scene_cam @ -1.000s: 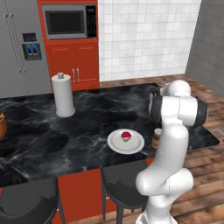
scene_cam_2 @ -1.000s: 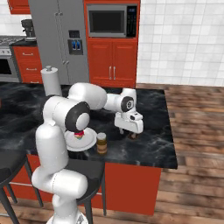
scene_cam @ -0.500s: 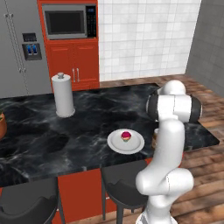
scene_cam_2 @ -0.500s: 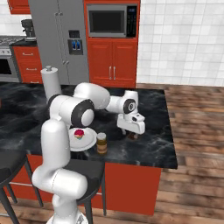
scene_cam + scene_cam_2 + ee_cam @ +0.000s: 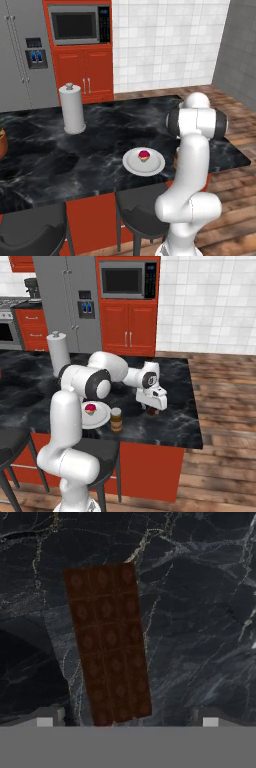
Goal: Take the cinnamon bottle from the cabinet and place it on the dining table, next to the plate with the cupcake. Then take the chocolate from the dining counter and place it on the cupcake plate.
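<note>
The gripper (image 5: 152, 410) is held wide open, low over the chocolate (image 5: 109, 643), which lies flat on the dark counter (image 5: 170, 423) between the fingertips (image 5: 46, 719). The bottle (image 5: 116, 419) is stood just beside the plate (image 5: 100, 418) with the cupcake (image 5: 90, 409).

In the hand view we see bare counter (image 5: 200, 612) all around the chocolate (image 5: 107, 642). In the right base view's centre, bottle (image 5: 116, 419) and plate (image 5: 100, 419) crowd the left approach.

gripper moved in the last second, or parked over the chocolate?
Yes. In the right base view the gripper has dropped toward the counter and edged away from the cinnamon bottle, jaws open over the chocolate.
</note>
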You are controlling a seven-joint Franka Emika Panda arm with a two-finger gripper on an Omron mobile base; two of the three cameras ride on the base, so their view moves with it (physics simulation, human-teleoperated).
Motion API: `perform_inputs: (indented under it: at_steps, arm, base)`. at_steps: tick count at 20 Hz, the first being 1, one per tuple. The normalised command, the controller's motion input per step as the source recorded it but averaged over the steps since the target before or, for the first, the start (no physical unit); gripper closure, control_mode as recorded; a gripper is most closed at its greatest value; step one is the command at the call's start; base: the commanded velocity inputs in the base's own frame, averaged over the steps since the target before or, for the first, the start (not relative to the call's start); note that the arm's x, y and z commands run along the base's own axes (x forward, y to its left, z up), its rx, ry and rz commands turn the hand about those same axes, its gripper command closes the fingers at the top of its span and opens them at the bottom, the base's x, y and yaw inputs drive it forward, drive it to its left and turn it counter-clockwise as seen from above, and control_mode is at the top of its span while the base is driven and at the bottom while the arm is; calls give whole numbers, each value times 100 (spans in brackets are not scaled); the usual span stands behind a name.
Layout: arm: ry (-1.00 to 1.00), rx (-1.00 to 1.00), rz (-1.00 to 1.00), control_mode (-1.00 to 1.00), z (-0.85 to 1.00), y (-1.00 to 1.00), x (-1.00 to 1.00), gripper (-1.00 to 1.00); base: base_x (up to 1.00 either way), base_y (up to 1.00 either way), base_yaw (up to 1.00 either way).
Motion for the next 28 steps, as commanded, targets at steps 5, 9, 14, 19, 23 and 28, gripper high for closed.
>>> perform_inputs:
  at_steps: [5, 9, 14, 19, 23, 28]
  arm:
    - [-4, 0, 0, -100, -23, -3, 9, -100]
    - [-2, 0, 0, -100, -12, -11, 5, -100]
    - [-1, 0, 0, -100, -23, -5, 0, 100]
    - [0, 0, 0, -100, -25, -3, 0, 100]
    - [0, 0, 0, -100, -3, -4, 0, 100]
    - [0, 0, 1, -100, 16, 0, 0, 100]
  base:
    - [0, 0, 0]
    - [0, 0, 0]
    - [0, 0, 0]
    - [0, 0, 0]
    - [0, 0, 0]
    - [0, 0, 0]
